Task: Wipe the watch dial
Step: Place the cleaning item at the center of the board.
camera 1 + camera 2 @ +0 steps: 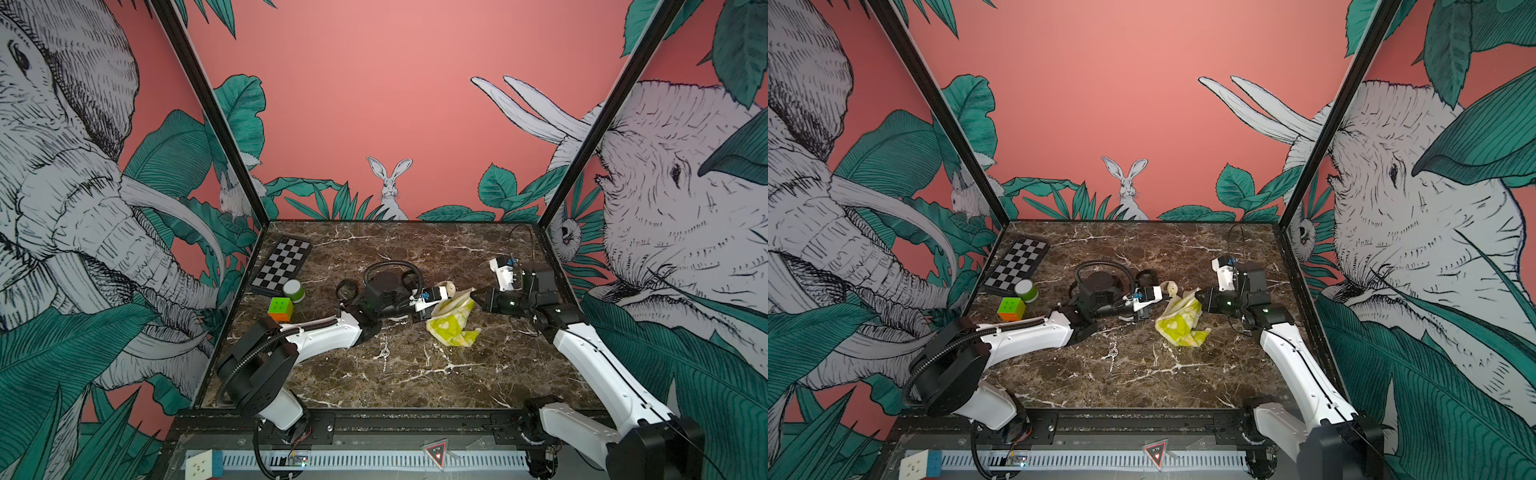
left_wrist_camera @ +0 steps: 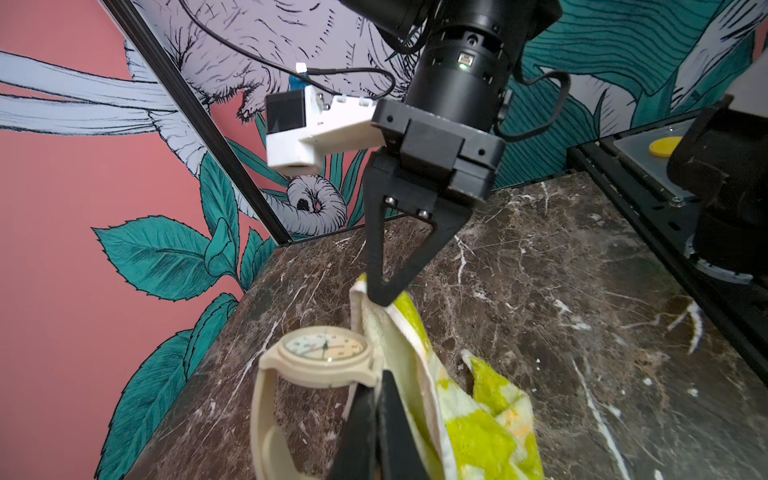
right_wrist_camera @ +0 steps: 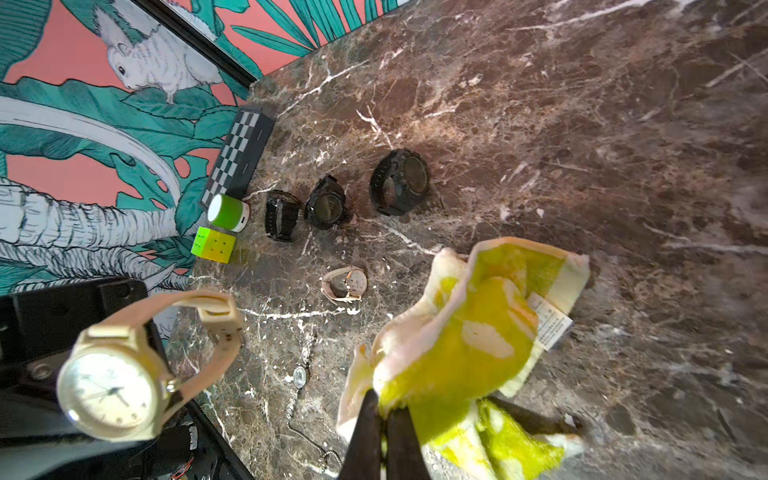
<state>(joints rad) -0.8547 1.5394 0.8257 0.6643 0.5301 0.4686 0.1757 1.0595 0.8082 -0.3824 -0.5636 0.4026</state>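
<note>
The left pincer is pressed closed on the strap of a cream watch. It holds the watch clear of the marble table, with the case just past its fingertips and the strap looping down beside them. The dial is pale and uncovered, and it is turned toward the right pincer, whose wrist view sees it nearly face-on.

The right pincer is likewise clamped tight, on an upper edge of a yellow-green and white cloth. The cloth trails down from its tips, and its lower folds rest on the table beneath. The two pincers point at each other with their tips near. The pinched edge of the cloth hangs just beside the watch case, and whether it touches cannot be told.

Behind the left pincer, on the side away from the right one, three black watches stand in a row. Past them are a green speaker, a colour cube and a chessboard at the table's edge. On the table below the pincers lie a small pink-strapped watch and a pocket watch on a chain.
</note>
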